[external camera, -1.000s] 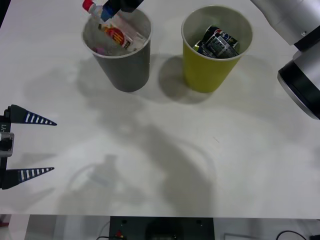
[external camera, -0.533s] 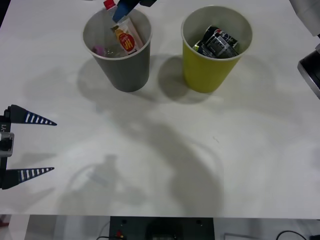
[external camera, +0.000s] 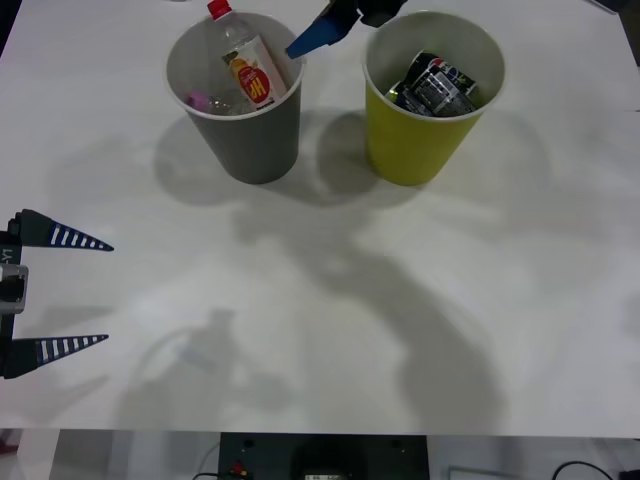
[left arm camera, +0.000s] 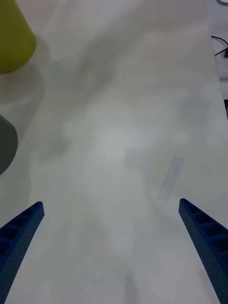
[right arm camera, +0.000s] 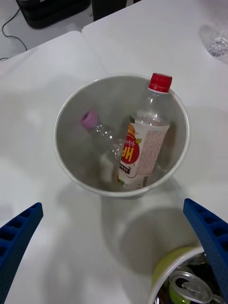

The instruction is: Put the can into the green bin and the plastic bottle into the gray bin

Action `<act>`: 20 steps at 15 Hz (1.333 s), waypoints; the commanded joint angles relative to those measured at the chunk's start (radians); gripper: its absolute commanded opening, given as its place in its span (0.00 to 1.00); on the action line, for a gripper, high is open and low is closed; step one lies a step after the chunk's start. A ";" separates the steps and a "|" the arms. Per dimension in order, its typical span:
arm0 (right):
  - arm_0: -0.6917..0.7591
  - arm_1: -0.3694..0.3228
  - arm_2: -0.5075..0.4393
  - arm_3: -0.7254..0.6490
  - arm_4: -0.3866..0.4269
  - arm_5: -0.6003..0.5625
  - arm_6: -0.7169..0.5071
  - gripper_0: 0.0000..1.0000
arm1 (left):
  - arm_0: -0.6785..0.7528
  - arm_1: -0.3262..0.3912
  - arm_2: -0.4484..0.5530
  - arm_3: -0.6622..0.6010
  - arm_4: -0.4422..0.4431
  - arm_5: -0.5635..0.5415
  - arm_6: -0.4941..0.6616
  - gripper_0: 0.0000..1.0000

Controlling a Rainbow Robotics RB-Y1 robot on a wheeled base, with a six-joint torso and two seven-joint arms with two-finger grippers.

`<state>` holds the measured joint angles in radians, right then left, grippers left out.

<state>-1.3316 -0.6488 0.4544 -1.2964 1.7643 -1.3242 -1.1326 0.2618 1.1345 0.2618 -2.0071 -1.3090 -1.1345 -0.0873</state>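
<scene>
The small clear plastic bottle with a red cap and a red, yellow and white label (right arm camera: 141, 151) stands tilted inside the dark gray tapered bin with a whitish inside (external camera: 262, 140), its cap poking above the far rim, beside a clear pink-capped bottle (right arm camera: 101, 134) lying lower in the same bin. To the right, the yellow-green tapered bin (external camera: 415, 150) holds a crushed dark can (external camera: 436, 85). The right gripper (right arm camera: 114, 237) moves away from the gray bin with its blue ribbed fingers spread wide and nothing between them; the left gripper (external camera: 62, 292) waits at the near left of the white table (external camera: 330, 300), also spread and empty. The bottle looks light, thin-walled and slippery, so it would likely dent under a hard squeeze; the labelled middle or the stiffer neck under the cap seem the surest places to take hold.
</scene>
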 commanded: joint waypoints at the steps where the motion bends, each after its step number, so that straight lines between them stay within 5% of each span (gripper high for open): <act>1: 0.089 -0.065 -0.043 -0.118 -0.023 -0.024 0.014 1.00 | 0.000 0.000 0.000 0.000 0.000 0.000 0.000 0.98; 12: 0.609 -0.295 -0.344 -0.627 -0.117 -0.024 0.134 1.00 | 0.000 0.000 0.000 0.000 0.000 0.000 0.000 0.98; 20: 1.013 -0.381 -0.591 -0.756 -0.258 -0.027 0.458 1.00 | 0.000 0.000 0.000 0.000 0.000 0.000 0.000 0.98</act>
<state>-0.3560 -1.0264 -0.1129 -2.0440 1.5153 -1.3491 -0.7011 0.2618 1.1345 0.2618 -2.0073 -1.3090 -1.1345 -0.0873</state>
